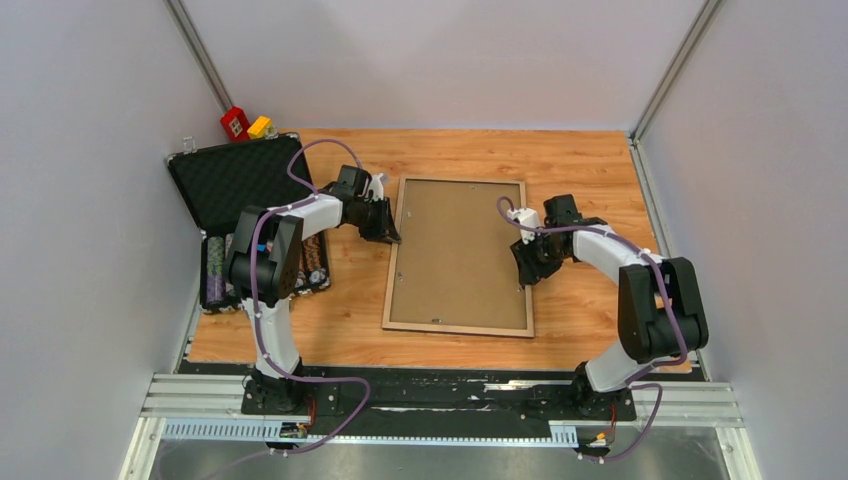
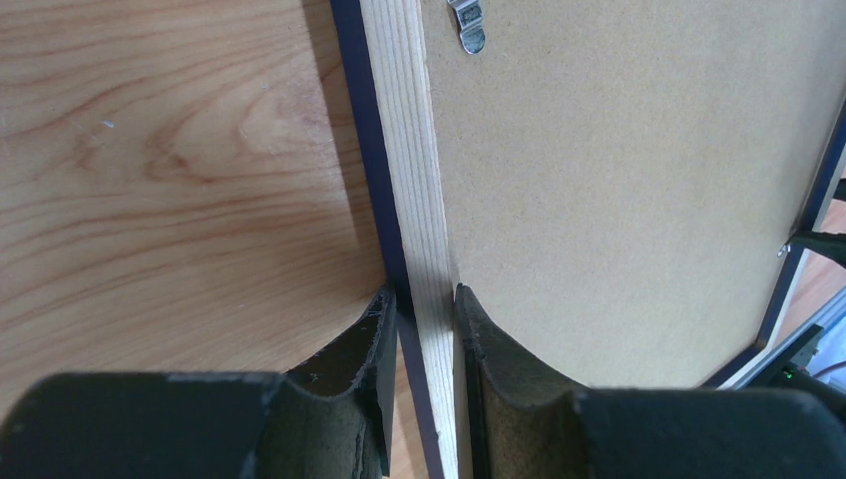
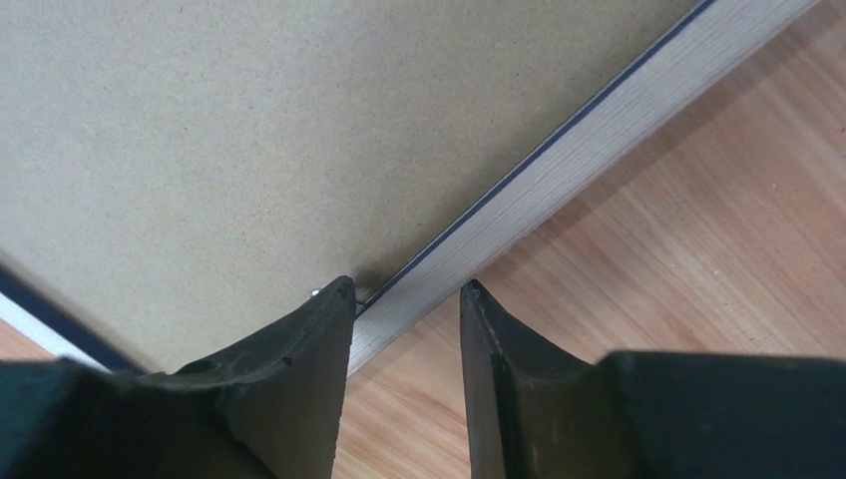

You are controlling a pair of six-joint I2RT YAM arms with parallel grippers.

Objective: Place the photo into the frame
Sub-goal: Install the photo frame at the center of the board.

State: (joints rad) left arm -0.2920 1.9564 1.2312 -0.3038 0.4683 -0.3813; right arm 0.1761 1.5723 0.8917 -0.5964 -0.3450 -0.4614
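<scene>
The frame point(image 1: 458, 256) lies back-up in the middle of the table, its tan wood border round a plain brown hardboard backing panel point(image 1: 455, 240). The photo is out of view. My left gripper point(image 1: 386, 233) is shut on the frame's left border point(image 2: 404, 150), one finger outside the navy edge and one on the panel point(image 2: 619, 180). My right gripper point(image 1: 524, 270) is open astride the right border point(image 3: 599, 120). Its left fingertip point(image 3: 334, 299) rests on the panel point(image 3: 249, 130) by a small metal tab, and its right fingertip point(image 3: 477, 304) stands over the table, apart from the border.
A black foam-lined case point(image 1: 240, 180) stands open at the left, with poker chips point(image 1: 215, 275) in its lower half. Red point(image 1: 235, 123) and yellow point(image 1: 260, 127) blocks sit at the back left corner. A metal hanger clip point(image 2: 467, 25) is on the panel. Grey walls close both sides.
</scene>
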